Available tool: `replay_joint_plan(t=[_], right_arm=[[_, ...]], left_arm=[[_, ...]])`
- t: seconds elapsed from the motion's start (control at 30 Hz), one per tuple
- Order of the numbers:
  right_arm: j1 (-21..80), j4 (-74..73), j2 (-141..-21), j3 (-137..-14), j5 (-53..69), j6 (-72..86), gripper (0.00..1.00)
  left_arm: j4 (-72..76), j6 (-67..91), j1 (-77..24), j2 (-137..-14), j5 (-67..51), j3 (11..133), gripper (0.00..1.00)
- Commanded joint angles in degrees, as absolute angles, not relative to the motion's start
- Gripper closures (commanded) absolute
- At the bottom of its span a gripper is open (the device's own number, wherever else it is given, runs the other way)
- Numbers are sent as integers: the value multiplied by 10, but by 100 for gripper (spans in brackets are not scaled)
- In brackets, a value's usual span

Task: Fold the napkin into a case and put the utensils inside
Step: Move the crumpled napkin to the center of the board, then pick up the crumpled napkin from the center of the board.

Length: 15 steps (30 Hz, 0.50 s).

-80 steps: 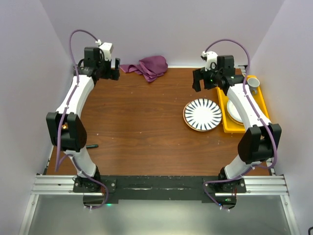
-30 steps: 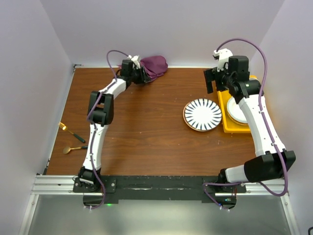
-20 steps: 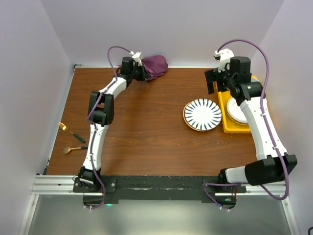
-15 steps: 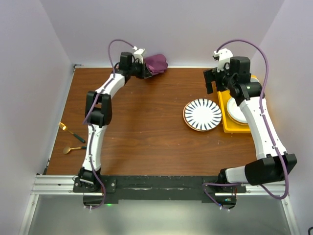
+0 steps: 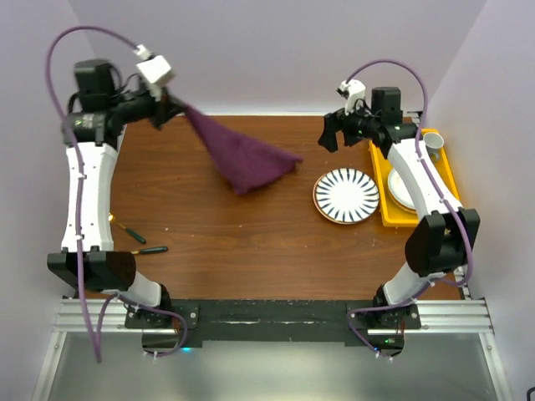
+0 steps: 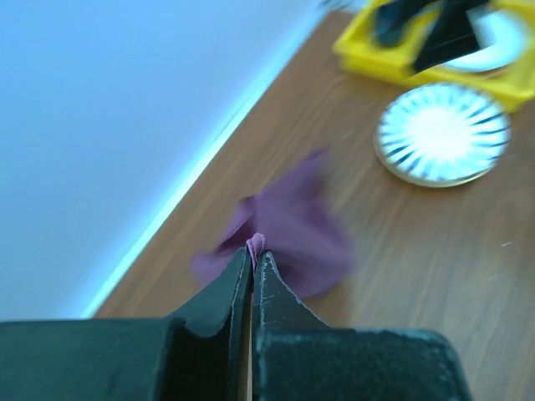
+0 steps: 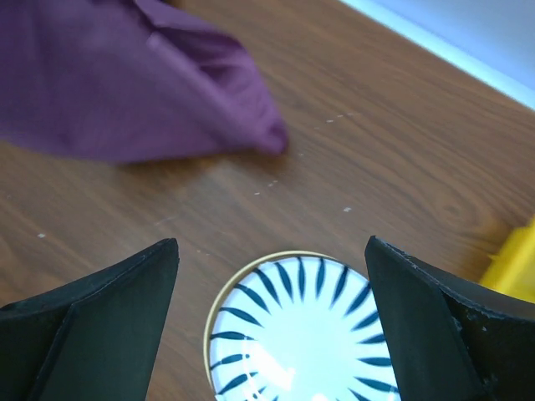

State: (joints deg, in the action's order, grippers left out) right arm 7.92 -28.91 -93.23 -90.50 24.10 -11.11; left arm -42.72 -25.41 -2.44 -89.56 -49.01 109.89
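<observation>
The table point(image 5: 251, 242) is bare wood under the cloth, and the napkin point(image 5: 238, 154) is not lying on it but hanging. It is pinched at one corner in the left gripper point(image 5: 167, 107), whose jaws are clenched on a small nub of purple fabric, seen plainly in the left wrist view point(image 6: 253, 255).

From those jaws the cloth runs down and away toward the other arm. Its long axis is a slant from the held corner to a free corner that points at the right gripper point(image 5: 333, 134). That free corner is the nearest part of the napkin to the right jaws. In the right wrist view it sits ahead of them and toward one finger, just beyond the striped plate point(image 7: 301, 334). The right jaws stand wide apart and hold nothing.

My judgement is that spreading the cloth flat turns on the right arm reaching that corner, since the left arm has its hands full.

The yellow tray point(image 5: 397, 219) lies behind the right jaws. The utensils point(image 5: 153, 249) lie well below the left jaws, far from the cloth.

Half a second ago the napkin was a bunched heap by the far wall with the left gripper low at it. Now the left arm is swung up and back and the cloth is drawn out into a hanging sheet
</observation>
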Motion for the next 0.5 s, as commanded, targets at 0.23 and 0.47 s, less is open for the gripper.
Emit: replay_joint_plan(t=[0.23, 0.47], right_arm=[[176, -321, -1048, -964, 295, -134, 2], [253, -360, -1153, -1055, 280, -128, 14]], left_arm=[[-497, -302, 98, -888, -274, 781, 100], [-486, -296, 98, -894, -241, 738, 100]])
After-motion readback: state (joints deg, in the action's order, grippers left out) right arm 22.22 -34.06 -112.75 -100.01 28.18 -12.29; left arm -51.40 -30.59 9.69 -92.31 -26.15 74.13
